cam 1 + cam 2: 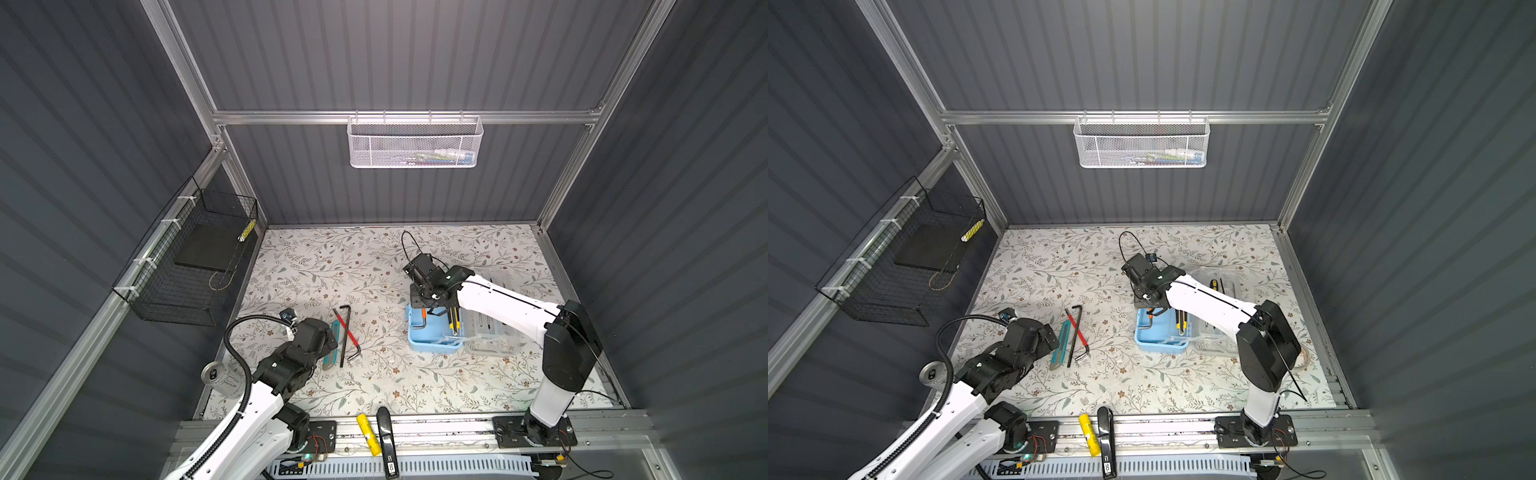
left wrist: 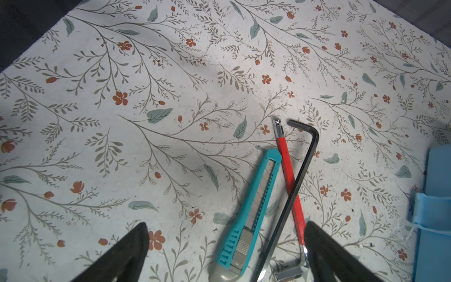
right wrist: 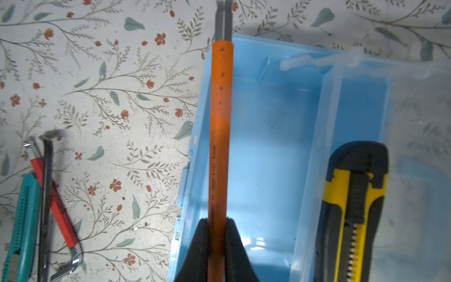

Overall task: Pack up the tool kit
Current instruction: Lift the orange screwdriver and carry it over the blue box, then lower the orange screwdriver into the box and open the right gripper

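Now, far left, a silver can (image 1: 214, 374) stands at the edge of the floral table (image 1: 374, 270), close to the left arm. The left gripper (image 2: 225, 224) hangs low over the mat, jaws spread wide, nothing between them.

Right under it, 3 tools lie loose in a bundle. First comes the teal knife (image 2: 251, 210), its blade end pointing away from the gripper. Close against it is the red-sleeved hex key (image 2: 291, 180). The black hex key (image 2: 301, 171) lies across the red one, so the 2 keys make a narrow X. One black fingertip (image 2: 324, 244) sits over the bent end of the red key; it doesn't touch it.

Moving to the middle: bare mat, then the light-blue case (image 1: 432, 338), open and well apart from that bundle. Above its left part is the right gripper (image 3: 218, 227), pinched tight on the orange-sleeved hex key (image 3: 219, 122). The key runs lengthwise over the case; whether it rests on it, I can't tell.

Further right, the yellow-black knife (image 3: 353, 207) lies at the case's right side, parallel to the held key, beyond a translucent partition. Last on the right, the clear lid (image 1: 494, 332) lies folded open on the mat, partly under the right arm.
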Motion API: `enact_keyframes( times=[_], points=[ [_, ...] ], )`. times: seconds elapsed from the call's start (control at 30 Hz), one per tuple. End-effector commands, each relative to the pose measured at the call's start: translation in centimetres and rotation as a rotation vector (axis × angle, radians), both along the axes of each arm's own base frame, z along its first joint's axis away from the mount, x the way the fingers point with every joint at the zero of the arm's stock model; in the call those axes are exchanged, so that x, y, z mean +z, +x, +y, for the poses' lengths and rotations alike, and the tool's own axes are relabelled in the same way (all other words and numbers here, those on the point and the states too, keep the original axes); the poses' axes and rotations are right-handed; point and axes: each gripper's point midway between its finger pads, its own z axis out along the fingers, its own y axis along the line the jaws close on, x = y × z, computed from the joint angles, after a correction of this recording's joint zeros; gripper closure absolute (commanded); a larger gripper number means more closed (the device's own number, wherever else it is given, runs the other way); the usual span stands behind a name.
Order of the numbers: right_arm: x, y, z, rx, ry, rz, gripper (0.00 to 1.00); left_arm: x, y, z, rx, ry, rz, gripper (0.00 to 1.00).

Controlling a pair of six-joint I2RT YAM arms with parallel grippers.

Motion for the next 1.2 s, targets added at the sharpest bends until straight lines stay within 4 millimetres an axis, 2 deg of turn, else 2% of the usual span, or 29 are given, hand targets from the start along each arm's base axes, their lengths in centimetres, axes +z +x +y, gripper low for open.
enact_keyframes(
  times=[0.0, 0.3, 0.7, 0.77, 0.8, 0.9, 1.0, 1.17],
  points=[
    [-1.3, 0.9, -0.1, -0.037, -0.016, -0.006, 1.0, 0.2, 0.1, -0.2, -0.019, 0.004, -0.006, 0.01],
    [-4.3, 1.8, 0.3, -0.015, -0.044, 0.032, 1.0, 0.2, -0.1, -0.1, -0.015, -0.001, -0.006, 0.01],
    [-7.9, 2.1, -0.7, -0.03, -0.069, 0.104, 1.0, 0.2, -0.2, -0.1, -0.014, -0.002, 0.001, 0.01],
    [-8.4, 2.2, -0.9, -0.033, -0.074, 0.111, 0.92, 0.2, -0.2, -0.2, -0.017, -0.002, 0.002, 0.01],
    [-8.6, 2.2, -0.9, -0.031, -0.075, 0.116, 0.92, 0.1, -0.2, -0.2, -0.02, -0.005, 0.004, 0.01],
    [-8.5, 2.3, -0.9, -0.023, -0.077, 0.112, 0.85, 0.1, -0.2, -0.4, -0.026, -0.011, 0.006, 0.01],
    [-7.9, 2.4, -1.0, -0.016, -0.081, 0.106, 0.72, 0.3, -0.2, -0.2, -0.022, -0.008, -0.001, 0.01],
    [-5.5, 2.4, -1.3, -0.011, -0.081, 0.071, 0.65, 1.1, -0.2, 0.2, -0.012, 0.007, -0.018, 0.01]
  ],
)
